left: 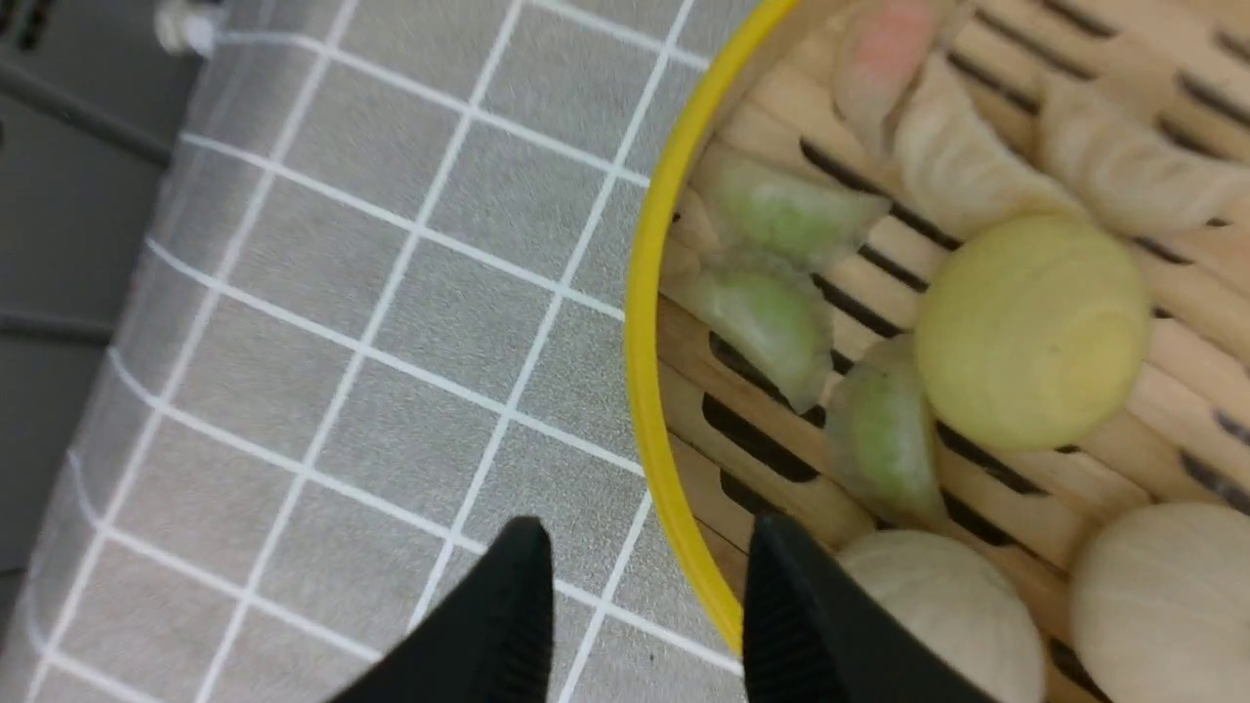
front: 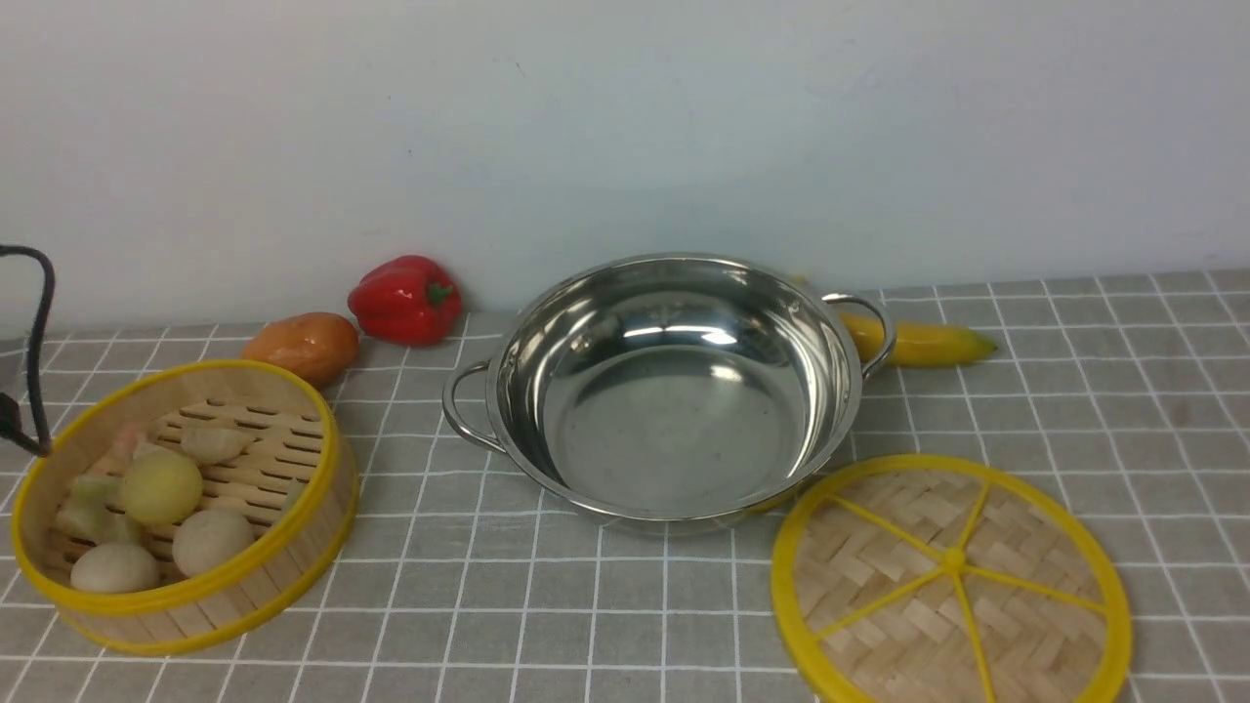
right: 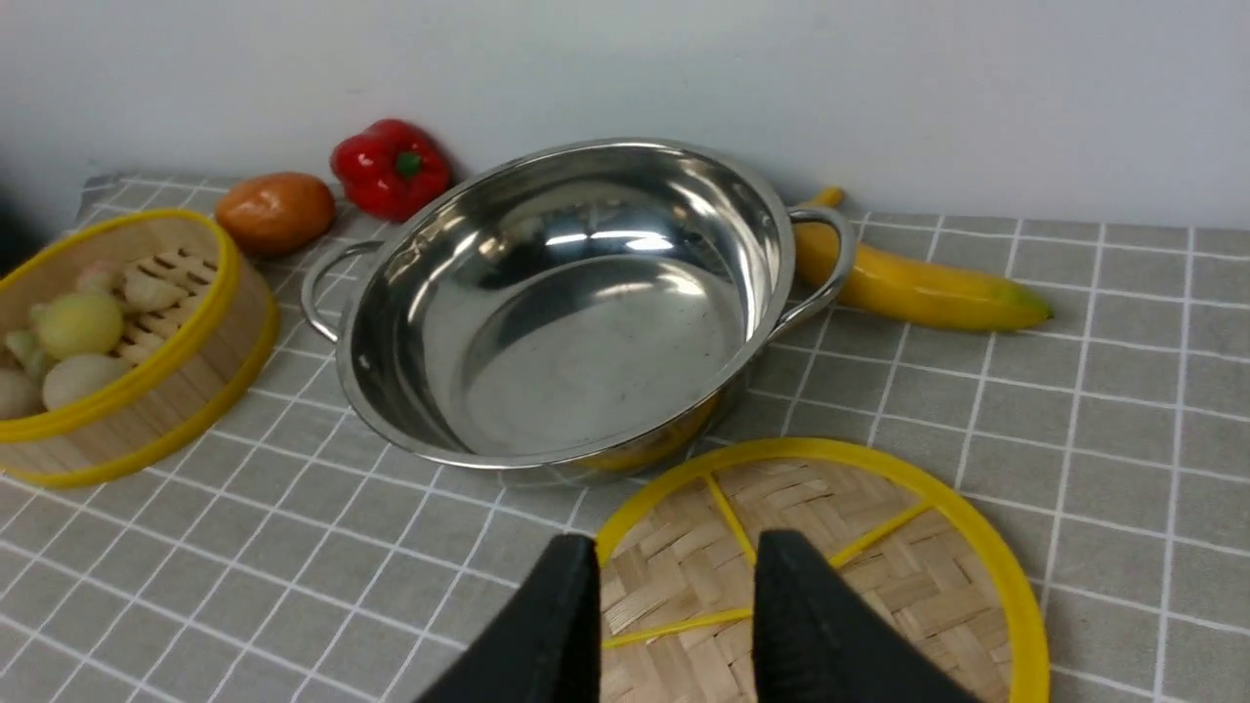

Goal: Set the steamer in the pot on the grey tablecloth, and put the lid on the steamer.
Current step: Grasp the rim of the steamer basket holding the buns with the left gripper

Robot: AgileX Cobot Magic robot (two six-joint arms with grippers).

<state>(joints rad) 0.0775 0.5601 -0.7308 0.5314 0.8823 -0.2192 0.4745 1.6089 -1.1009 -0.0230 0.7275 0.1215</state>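
Front view — grey tablecloth (front: 625, 605) white-gridded; pale wall (front: 625, 117) behind

Lit brightly and evenly, softly from overhead. Threw only faint, blurred-edged shadows beneath the pot (front: 674, 420), the steamer (front: 195, 596) and the lid (front: 952, 586) in the front view. Flared white in streaks across the pot's polished inner wall at centre frame, and mirrored a yellow tint low on its outer side. Rendered the wall (front: 625, 117) pale bluish, slightly greyer toward the upper left. Looked a little soft across the whole front view. Smeared the grey tablecloth (left: 391, 391) and the dumplings (left: 771, 312) with blur in the left wrist view. Came out sharper in the right wrist view, again with glare in the pot.
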